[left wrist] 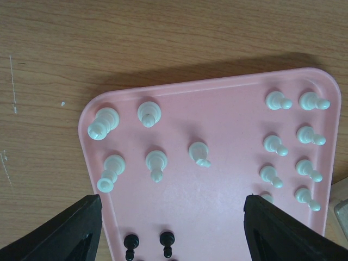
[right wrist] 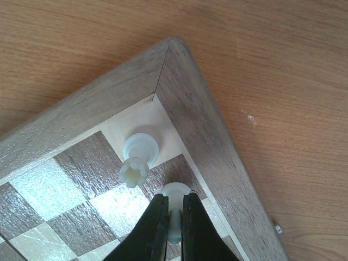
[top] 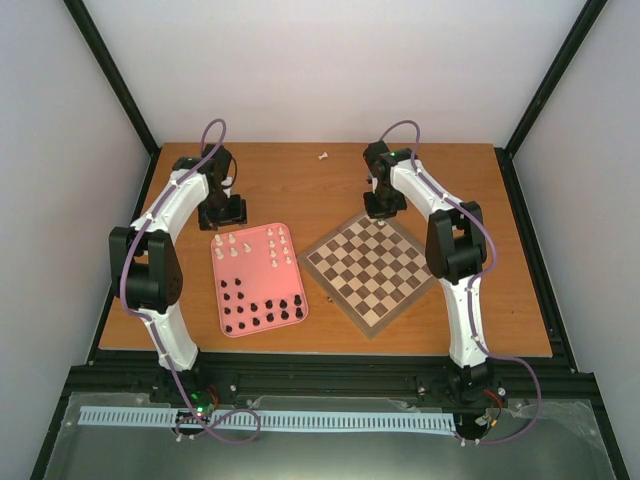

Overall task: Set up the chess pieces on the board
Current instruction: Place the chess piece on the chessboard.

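Note:
The board (top: 372, 272) lies turned like a diamond at centre right. My right gripper (right wrist: 175, 202) is over the board's far corner, shut on a cream-white piece (right wrist: 176, 191) whose base rests on a dark square by the border (right wrist: 206, 125). A white rook (right wrist: 138, 155) stands on the corner square beside it. My left gripper (left wrist: 173, 202) hovers open above the pink tray (left wrist: 228, 179), nothing between its fingers (left wrist: 60, 231). White pieces (left wrist: 156, 162) stand on the tray's far part and black pieces (left wrist: 167, 242) nearer to me.
The pink tray (top: 224, 300) sits left of the board, white pieces at its back, black ones at its front. One small white piece (top: 323, 155) lies loose on the table far behind the board. Wooden tabletop surrounds both.

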You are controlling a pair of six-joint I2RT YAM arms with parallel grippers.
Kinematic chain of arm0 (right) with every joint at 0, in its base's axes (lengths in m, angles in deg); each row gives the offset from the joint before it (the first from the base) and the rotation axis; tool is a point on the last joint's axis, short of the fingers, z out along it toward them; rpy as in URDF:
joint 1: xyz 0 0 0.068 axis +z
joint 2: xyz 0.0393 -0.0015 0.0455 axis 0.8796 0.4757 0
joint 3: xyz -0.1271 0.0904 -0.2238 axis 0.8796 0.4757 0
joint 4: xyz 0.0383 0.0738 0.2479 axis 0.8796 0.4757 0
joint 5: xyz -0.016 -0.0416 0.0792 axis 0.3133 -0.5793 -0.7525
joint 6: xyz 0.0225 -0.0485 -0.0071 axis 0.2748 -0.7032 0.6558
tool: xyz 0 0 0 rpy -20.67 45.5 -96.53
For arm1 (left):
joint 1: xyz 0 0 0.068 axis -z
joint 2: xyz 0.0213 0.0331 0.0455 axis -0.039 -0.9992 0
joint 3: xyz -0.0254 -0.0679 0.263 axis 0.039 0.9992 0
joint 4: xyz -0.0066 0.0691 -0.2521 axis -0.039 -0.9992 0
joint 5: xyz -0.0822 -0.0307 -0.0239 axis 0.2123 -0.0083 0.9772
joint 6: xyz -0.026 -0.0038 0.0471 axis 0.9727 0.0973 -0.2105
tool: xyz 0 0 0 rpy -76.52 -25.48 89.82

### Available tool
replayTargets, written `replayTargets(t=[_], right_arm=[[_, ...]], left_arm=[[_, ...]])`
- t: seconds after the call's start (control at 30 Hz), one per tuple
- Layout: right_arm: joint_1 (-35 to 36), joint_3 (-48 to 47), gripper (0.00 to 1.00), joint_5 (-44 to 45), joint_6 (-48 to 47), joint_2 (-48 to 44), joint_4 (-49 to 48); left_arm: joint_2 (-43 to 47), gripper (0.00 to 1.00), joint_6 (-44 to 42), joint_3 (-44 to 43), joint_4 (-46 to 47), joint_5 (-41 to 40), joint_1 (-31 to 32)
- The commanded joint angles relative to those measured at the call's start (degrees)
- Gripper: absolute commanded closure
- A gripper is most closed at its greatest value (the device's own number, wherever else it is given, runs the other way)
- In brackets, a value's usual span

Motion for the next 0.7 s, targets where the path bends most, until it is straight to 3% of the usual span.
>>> replayTargets(t=[0.0,0.67], right_arm=[[-0.25,-1.25,0.96,0.12,-0.67,1.34,0.41],[-0.25,-1.17,0.79,-0.09,-0.92,1.14,0.52]], left_arm=[[-0.24,0.27,-1.05,-1.65,0.35,0.46,-0.35],[-0.31,0.27,-1.13,-1.46,0.38,0.45,-0.32]])
